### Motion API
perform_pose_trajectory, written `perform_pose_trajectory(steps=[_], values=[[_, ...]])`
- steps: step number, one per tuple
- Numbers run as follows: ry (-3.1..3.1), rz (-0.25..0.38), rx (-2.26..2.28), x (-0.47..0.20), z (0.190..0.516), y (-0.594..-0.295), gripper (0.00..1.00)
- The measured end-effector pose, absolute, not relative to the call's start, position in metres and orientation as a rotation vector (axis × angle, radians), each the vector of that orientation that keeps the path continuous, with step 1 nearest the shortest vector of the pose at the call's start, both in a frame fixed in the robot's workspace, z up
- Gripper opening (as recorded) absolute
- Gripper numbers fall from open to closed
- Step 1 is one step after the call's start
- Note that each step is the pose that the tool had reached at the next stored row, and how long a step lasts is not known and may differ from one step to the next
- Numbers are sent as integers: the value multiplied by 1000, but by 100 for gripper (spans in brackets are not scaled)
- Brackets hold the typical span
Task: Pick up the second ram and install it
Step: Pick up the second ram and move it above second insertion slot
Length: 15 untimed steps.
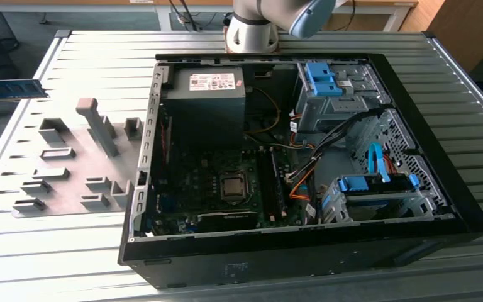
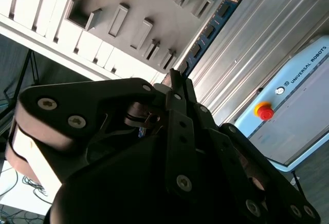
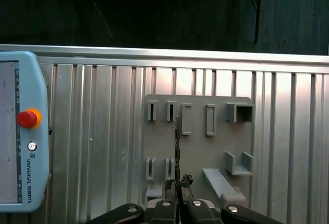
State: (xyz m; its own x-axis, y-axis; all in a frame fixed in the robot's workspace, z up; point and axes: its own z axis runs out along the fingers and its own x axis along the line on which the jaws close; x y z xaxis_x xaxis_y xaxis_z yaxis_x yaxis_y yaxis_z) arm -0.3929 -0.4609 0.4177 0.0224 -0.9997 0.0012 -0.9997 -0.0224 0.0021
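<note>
**Second wrist view: gripper clenched on the second ram, well off to the side of the case**

In both wrist views the gripper (image 2: 176, 77) (image 3: 178, 183) is clamping one end of the second ram (image 2: 211, 29) (image 3: 177, 142). Its fingertips (image 2: 187, 88) are pressing on the two flat faces, and the rest of the stick is jutting straight out beyond them. The first wrist view is catching the stick edge-on as a thin dark line, while the second wrist view is showing its blue-green board and black chips.

In the exterior view the second ram (image 1: 11, 87) is hanging roughly level at about ten o'clock from the computer case (image 1: 309, 258), well apart from it and just past the edge of the ribbed metal table (image 1: 57, 264). The grey holder plate (image 1: 65, 182) (image 3: 198, 142) is lying at nine o'clock of the case, with the tall grey post (image 1: 99, 126) standing at one o'clock on the plate; the stick is not touching either.

Inside the open case, the black slot rails (image 1: 268, 182) are running at three o'clock from the processor socket (image 1: 233, 185). The arm's base (image 1: 250, 28) is standing at twelve o'clock of the case. A teach pendant (image 3: 20, 131) (image 2: 293, 111) with a red stop button (image 3: 25, 118) is lying on the table.
</note>
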Motion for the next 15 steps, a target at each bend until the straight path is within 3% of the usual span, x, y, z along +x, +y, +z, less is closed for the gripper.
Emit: perform_pose_trajectory(steps=[15], values=[[-2195, -1, 2244, -378, 418, -461, 14]])
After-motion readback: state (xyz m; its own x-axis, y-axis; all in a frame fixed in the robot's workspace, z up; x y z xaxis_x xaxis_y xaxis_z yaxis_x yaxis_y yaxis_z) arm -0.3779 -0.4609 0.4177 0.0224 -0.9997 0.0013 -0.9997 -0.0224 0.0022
